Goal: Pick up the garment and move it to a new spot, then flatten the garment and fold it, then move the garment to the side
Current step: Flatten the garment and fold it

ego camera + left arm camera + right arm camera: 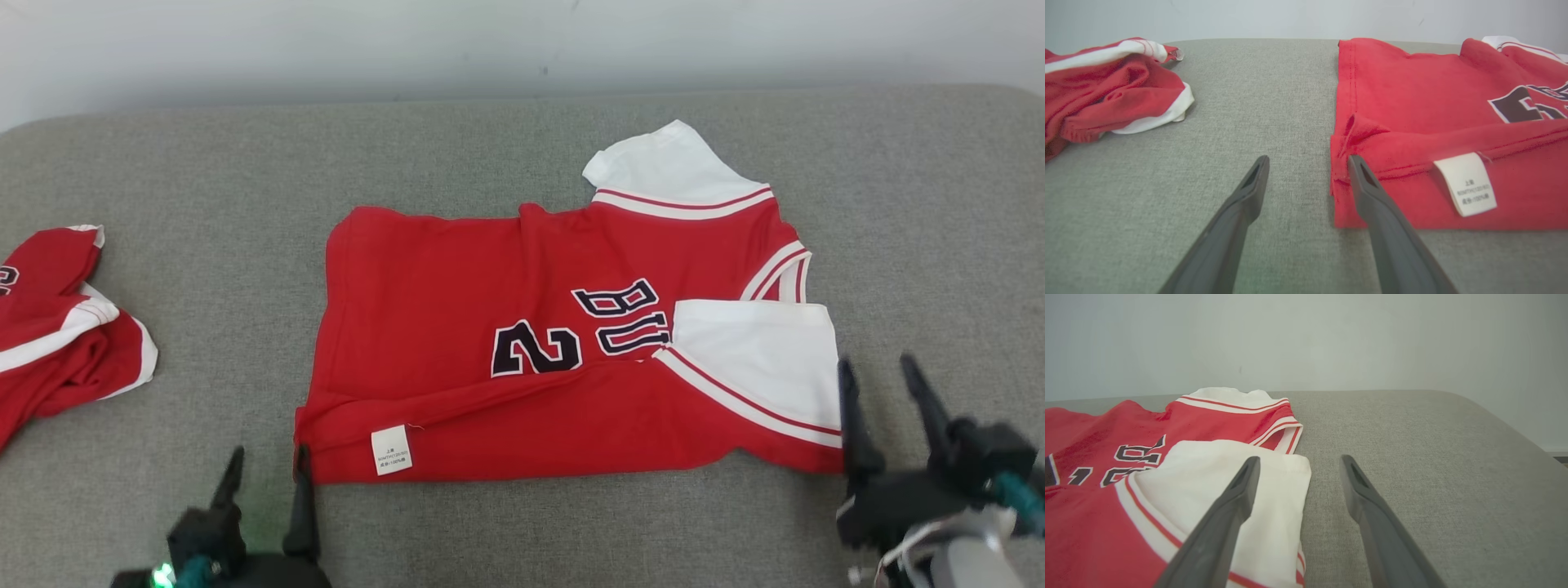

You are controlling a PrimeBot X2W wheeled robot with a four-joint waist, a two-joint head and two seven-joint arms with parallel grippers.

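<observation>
Head view: your garment (522, 343) lies partly folded mid-table (522, 147), between both end effectors. Left end effector (270, 451) sits at its hem corner, right end effector (874, 362) at the white sleeve. Both are spread wide, holding nothing. Second red garment (65, 327) lies far left.

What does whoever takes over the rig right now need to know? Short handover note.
Left gripper: open, holding nothing, at the near left corner of the red jersey.
Right gripper: open, holding nothing, at the near right corner, by the white sleeve.
The red jersey lies spread mid grey surface, its near long edge folded up over the front, care label showing.
A second red garment lies crumpled at the left.
Done: placed, flattened, first fold laid.
Left: further folds, then move it aside.
</observation>
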